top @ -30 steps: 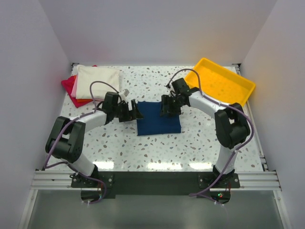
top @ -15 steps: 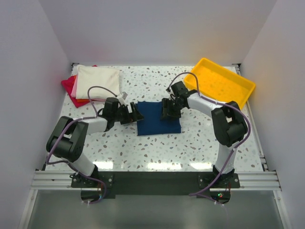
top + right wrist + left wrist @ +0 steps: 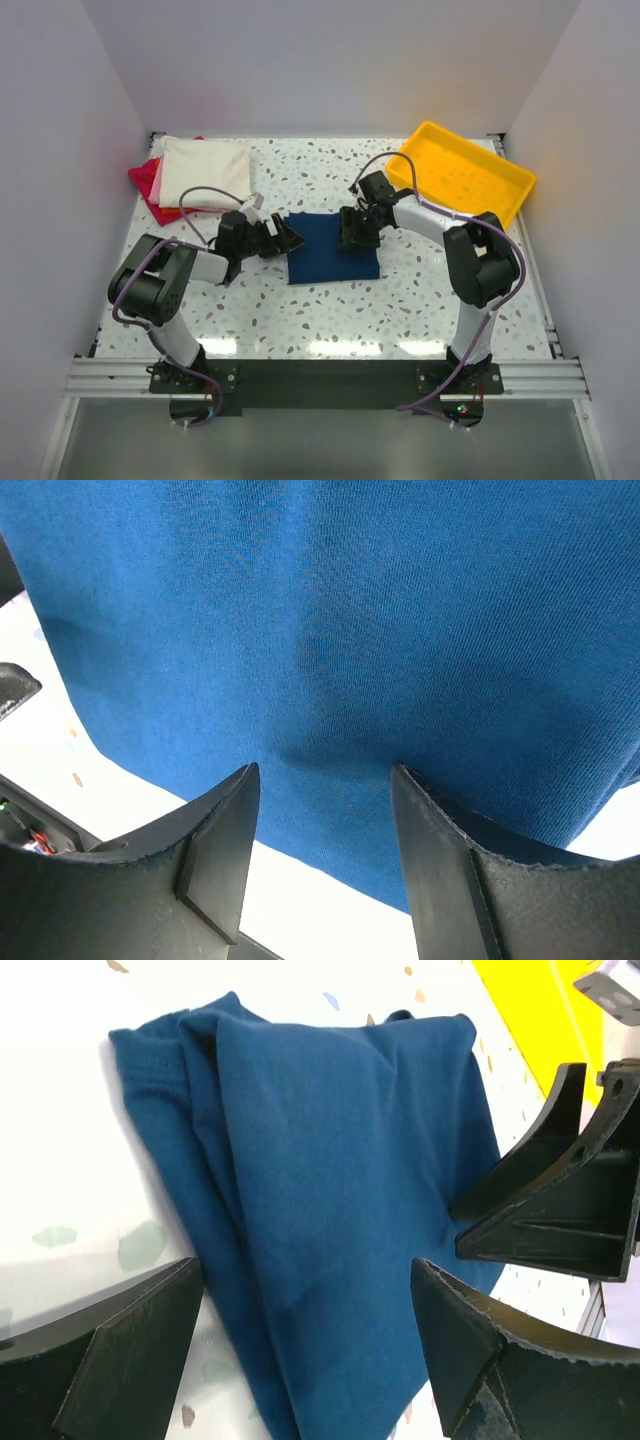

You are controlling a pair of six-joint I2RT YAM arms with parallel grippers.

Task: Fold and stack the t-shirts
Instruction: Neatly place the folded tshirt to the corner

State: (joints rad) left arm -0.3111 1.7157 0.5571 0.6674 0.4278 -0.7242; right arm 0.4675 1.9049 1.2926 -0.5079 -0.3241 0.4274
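Both open, my left claw (image 3: 307, 1272) sits at the left edge and my right claw (image 3: 325, 775) over the far side of the folded navy shirt (image 3: 332, 250) in the middle of the bench (image 3: 330, 312); pinching only its top layer could unfold it.

The left arm (image 3: 150, 285) and the right arm (image 3: 485, 262) are both fixed to a flat black base plate (image 3: 330, 380). Each is made of smooth white tube sections linked by chunky, rounded black joints. A thin purple-grey cable (image 3: 212, 186) runs loosely along each arm from the plate outward. At the plate's right end sit tiny red and green lights (image 3: 458, 410). The left claw (image 3: 283, 240) and right claw (image 3: 352, 232) are matt black, with thick wedge-shaped fingers (image 3: 120, 1360) finely ribbed along the inner edge.
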